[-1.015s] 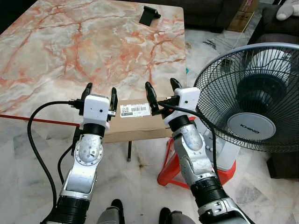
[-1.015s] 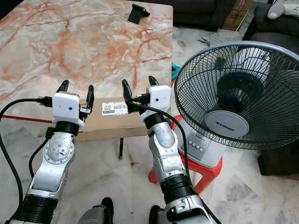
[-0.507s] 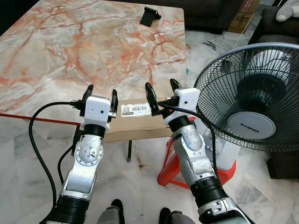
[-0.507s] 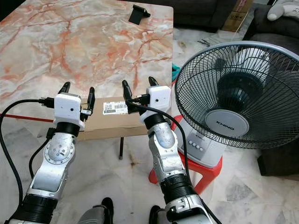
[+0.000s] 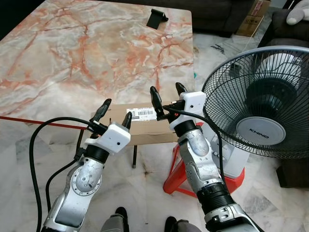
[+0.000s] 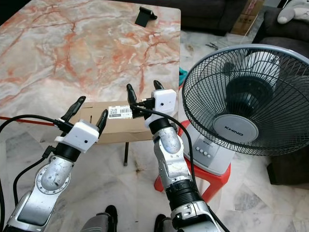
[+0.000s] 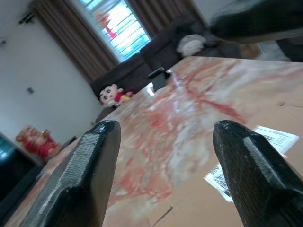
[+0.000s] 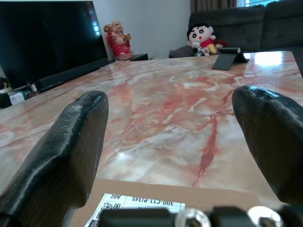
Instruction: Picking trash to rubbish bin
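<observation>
A flat piece of brown cardboard point(image 5: 145, 131) with a white barcode label point(image 5: 141, 114) lies over the near edge of the marble table point(image 5: 96, 48). My left gripper point(image 5: 118, 109) is open, tilted to the right, with its fingertips at the cardboard's left end. In the left wrist view the cardboard point(image 7: 236, 203) lies just beyond the spread fingers point(image 7: 90, 165). My right gripper point(image 5: 166, 88) is open and upright over the cardboard's right end, next to the label. Nothing is between either gripper's fingers.
A large standing fan point(image 5: 260, 101) on a red stool point(image 5: 174, 180) stands close on the right, beside my right arm. A black phone stand point(image 5: 157, 18) sits at the table's far edge. A thin red line point(image 5: 38, 122) runs along the table's near edge.
My left arm has leaned over to the right, so its gripper now points diagonally at the cardboard's left end. The right arm and the cardboard have stayed put.
</observation>
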You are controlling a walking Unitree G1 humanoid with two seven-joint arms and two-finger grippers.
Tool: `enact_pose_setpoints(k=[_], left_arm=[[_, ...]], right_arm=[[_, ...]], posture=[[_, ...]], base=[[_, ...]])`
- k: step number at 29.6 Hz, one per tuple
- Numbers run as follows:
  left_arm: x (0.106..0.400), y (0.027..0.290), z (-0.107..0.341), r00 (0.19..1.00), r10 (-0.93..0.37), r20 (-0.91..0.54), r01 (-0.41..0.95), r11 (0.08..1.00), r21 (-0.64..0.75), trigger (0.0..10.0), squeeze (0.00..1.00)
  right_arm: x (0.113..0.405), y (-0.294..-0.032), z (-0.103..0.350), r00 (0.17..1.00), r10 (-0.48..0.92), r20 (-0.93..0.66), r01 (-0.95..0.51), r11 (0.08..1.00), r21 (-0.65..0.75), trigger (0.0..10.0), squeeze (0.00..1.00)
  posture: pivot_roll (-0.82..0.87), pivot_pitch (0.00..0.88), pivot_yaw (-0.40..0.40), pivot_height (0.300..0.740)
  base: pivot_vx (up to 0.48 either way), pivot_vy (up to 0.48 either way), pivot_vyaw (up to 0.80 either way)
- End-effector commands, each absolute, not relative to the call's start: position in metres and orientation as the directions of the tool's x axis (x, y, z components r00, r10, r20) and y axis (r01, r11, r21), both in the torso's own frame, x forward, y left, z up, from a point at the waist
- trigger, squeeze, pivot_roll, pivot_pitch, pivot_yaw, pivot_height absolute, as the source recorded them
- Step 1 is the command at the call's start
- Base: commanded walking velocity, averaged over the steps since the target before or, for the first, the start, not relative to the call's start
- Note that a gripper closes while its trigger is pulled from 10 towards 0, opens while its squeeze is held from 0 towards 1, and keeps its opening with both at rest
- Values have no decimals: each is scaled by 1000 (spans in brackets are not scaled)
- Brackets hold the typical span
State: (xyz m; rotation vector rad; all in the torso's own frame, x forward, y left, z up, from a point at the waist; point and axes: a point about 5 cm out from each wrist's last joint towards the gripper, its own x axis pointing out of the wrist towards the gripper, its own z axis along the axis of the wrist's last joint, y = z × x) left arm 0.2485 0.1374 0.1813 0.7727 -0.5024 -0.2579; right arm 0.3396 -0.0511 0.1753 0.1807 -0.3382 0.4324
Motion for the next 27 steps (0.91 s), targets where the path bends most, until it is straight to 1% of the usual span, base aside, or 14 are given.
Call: enact_pose_setpoints(k=[1, 3, 9, 11, 13, 15, 18, 19, 23, 24, 27], left_arm=[[237, 128, 180, 831, -477, 287, 88, 622, 778, 10000, 0], [236, 128, 179, 829, -486, 277, 96, 612, 785, 10000, 0], [227, 126, 163, 826, -539, 166, 165, 512, 843, 10000, 0], [228, 129, 156, 842, -530, 103, 194, 474, 859, 10000, 0], [230, 132, 151, 859, -506, 73, 195, 455, 869, 10000, 0], [233, 138, 145, 874, -485, 25, 202, 410, 889, 10000, 0], [234, 140, 142, 877, -481, 10, 210, 402, 891, 10000, 0], [237, 141, 141, 883, -469, -1, 204, 382, 901, 10000, 0], [246, 145, 137, 904, -427, -15, 182, 355, 917, 10000, 0], [253, 146, 137, 917, -399, -2, 161, 363, 918, 10000, 0], [259, 146, 140, 926, -377, 22, 136, 386, 912, 10000, 0]], right_arm=[[341, -46, 181, 845, 383, 374, -450, 886, 109, 10000, 0], [341, -46, 181, 844, 385, 373, -451, 886, 108, 10000, 0], [342, -46, 180, 843, 391, 370, -457, 883, 108, 10000, 0], [342, -45, 179, 842, 395, 368, -460, 881, 107, 10000, 0], [342, -45, 179, 842, 396, 367, -461, 881, 107, 10000, 0], [342, -44, 179, 841, 398, 367, -462, 880, 107, 10000, 0], [342, -45, 179, 841, 399, 366, -463, 880, 106, 10000, 0], [342, -45, 179, 841, 399, 365, -463, 880, 105, 10000, 0], [341, -44, 179, 841, 399, 365, -464, 879, 106, 10000, 0], [341, -44, 179, 841, 400, 365, -464, 879, 107, 10000, 0], [341, -45, 178, 841, 399, 365, -464, 879, 107, 10000, 0]], posture=[[113, 176, -60, 740], [113, 176, -60, 740], [117, 178, -63, 740], [118, 179, -63, 740], [116, 180, -64, 740], [116, 179, -64, 740], [116, 181, -65, 740], [115, 182, -65, 740], [112, 182, -64, 740], [110, 181, -65, 740], [106, 179, -65, 740]], base=[[0, 0, 0], [0, 0, 0], [0, 0, 0], [0, 0, 0], [0, 0, 0], [0, 0, 0], [0, 0, 0], [0, 0, 0], [0, 0, 0], [0, 0, 0], [0, 0, 0]])
